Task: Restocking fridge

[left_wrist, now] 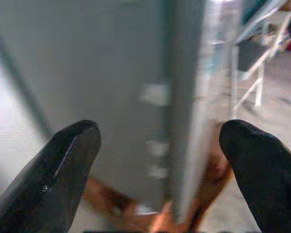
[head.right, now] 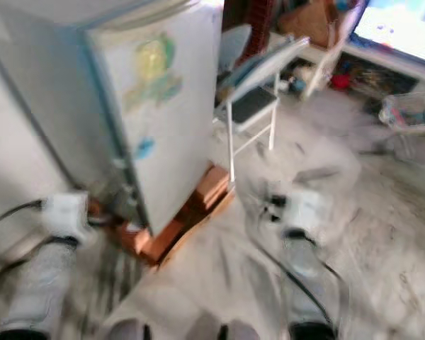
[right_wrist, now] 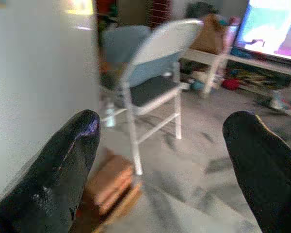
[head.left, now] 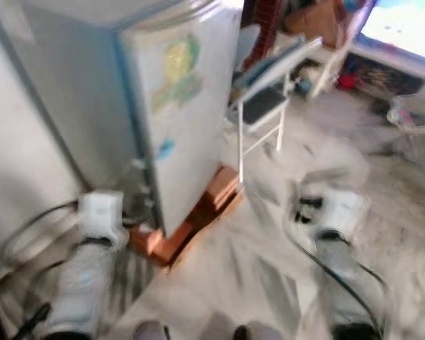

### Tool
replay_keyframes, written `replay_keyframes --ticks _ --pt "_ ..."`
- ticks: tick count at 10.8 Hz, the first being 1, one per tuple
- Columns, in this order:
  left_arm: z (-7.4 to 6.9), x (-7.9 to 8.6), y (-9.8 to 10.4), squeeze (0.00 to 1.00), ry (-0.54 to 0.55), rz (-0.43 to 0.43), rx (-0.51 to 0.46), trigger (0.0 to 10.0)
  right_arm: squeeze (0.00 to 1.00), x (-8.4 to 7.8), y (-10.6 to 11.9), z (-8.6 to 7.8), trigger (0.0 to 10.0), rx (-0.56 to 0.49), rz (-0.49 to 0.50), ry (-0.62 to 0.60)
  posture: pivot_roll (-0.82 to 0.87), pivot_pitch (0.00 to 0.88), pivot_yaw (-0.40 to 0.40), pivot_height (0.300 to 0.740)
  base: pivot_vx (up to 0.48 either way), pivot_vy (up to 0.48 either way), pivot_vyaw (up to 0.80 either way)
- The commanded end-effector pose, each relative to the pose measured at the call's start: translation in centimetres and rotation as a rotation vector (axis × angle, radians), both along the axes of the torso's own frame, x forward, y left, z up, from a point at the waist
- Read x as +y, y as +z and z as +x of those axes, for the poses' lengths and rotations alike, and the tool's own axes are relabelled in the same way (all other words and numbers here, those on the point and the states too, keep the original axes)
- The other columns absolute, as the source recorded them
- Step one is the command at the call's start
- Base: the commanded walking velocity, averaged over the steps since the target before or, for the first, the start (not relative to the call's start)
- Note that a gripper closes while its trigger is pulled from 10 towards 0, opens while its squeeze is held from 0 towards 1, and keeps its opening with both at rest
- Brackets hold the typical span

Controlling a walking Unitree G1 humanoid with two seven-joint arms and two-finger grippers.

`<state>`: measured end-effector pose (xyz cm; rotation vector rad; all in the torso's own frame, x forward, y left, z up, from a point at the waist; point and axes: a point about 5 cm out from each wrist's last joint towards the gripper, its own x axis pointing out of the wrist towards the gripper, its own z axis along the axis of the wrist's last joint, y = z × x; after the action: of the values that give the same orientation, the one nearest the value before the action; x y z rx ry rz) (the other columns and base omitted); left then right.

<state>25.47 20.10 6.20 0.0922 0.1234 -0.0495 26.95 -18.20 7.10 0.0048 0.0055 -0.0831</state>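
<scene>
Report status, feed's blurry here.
Left tool and right tool open, empty. Fridge shut, on bricks. Folding chair beside it.

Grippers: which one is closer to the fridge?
The left gripper, open, facing the fridge corner above its brick base. The right gripper, also open, points toward the folding chair.

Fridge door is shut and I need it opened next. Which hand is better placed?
Probably left. The left hand, open and empty, points at the fridge door's edge just ahead. The right hand, also open, faces the folding chair, off beside the fridge.
</scene>
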Motion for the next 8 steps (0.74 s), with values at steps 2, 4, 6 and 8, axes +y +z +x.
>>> replay_keyframes --ticks 2,4,6,8 --pt "0.2 -1.4 0.3 0.0 -0.053 -0.021 -0.018 10.0 0.0 -1.0 0.0 0.0 10.0 0.009 -0.023 -0.02 0.06 0.071 -0.046 0.74 0.0 0.399 -0.23" --pt "0.2 -1.9 0.4 0.0 -0.081 -0.026 -0.027 10.0 0.0 -1.1 0.0 0.0 10.0 0.01 -0.028 -0.017 0.06 0.07 -0.049 0.74 0.0 0.0 -0.72" --pt "0.1 -2.0 0.4 0.0 -0.084 -0.033 -0.032 10.0 0.0 -1.1 0.1 0.0 10.0 0.009 -0.038 -0.01 0.06 0.073 -0.051 0.74 0.0 0.0 -0.8" --pt "0.2 -2.0 0.7 0.0 -0.102 -0.047 -0.045 10.0 0.0 -1.5 0.3 0.1 10.0 0.005 -0.047 -0.011 0.05 0.077 -0.05 0.74 0.0 0.0 -0.8"
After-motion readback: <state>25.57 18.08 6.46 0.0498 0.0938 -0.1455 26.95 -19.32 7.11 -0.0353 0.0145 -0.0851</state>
